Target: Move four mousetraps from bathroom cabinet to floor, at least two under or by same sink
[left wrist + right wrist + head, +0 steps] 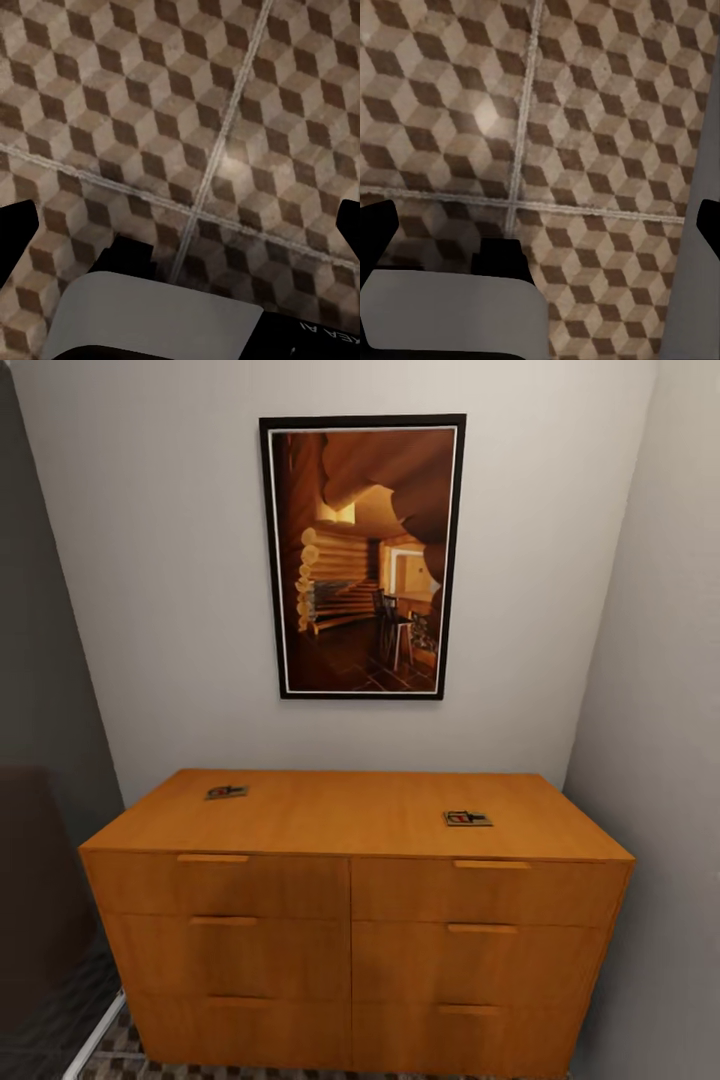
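Approach is the step in hand, by my reading: the robot faces a dresser [350,920] with both arms hanging low, so the base should close in squarely before either arm lifts.

The left gripper [180,229] points down at the floor [112,90], its dark fingers spread wide with nothing between them. On the dresser top, near the left end, lies the left trap [227,792]: a small flat slab with dark and reddish markings. Near the right end and closer to the front edge lies the right trap [467,818], much the same, with a pale part on it. They are well apart, so one arm each would suit. Whether these are the mousetraps wanted I judge likely, though they are too small to be sure. The right gripper [540,229] hangs over the floor too, released and empty.

Such thin slabs give little to pinch. I would come down from above, jaws across the short sides, and close gently so the trap does not skate on the smooth top.

The dresser is orange wood with a satin grain, six flat drawer fronts and slim bar pulls. Above it hangs a black-framed picture [362,556] on a matt pale wall [150,560]. The floor tiles bear a brown and cream cube print with pale grout.
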`<state>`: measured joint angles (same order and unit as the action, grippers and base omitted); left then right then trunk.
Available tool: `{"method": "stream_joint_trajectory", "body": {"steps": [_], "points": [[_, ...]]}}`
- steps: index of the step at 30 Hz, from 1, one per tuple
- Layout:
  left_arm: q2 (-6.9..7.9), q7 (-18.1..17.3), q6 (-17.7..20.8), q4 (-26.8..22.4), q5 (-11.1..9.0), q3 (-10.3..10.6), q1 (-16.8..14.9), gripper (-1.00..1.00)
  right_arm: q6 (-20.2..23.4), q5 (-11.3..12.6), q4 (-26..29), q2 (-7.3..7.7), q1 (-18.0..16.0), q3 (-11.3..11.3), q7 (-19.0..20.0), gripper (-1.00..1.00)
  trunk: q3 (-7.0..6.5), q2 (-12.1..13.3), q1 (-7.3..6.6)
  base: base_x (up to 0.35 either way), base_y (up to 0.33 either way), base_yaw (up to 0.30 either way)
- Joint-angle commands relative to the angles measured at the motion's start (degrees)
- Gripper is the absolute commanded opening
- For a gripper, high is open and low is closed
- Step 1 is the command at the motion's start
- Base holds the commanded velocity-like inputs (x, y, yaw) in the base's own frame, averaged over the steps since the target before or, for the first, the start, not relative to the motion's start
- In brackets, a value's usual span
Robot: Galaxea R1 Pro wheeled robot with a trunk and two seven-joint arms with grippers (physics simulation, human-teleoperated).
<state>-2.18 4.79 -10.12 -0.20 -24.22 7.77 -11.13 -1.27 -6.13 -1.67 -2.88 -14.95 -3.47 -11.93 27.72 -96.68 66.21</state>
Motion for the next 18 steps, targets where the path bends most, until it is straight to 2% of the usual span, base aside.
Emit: {"method": "stream_joint_trajectory", "body": {"steps": [1, 18], "points": [[-0.02, 0.2, -0.1, 0.0, -0.4, 0.5, 0.0, 1.00, -0.1, -0.4, -0.2, -0.02, -0.1, -0.3, -0.3, 1.00, 0.06, 0.0, -0.02, -0.091, 0.000, 0.000], [0.09, 0.4, -0.2, -0.1, -0.3, 0.5, 0.0, 1.00, -0.3, -0.1, -0.2, -0.02, -0.1, -0.2, -0.5, 1.00, 0.06, 0.0, -0.02, -0.025, 0.000, 0.000]]}}
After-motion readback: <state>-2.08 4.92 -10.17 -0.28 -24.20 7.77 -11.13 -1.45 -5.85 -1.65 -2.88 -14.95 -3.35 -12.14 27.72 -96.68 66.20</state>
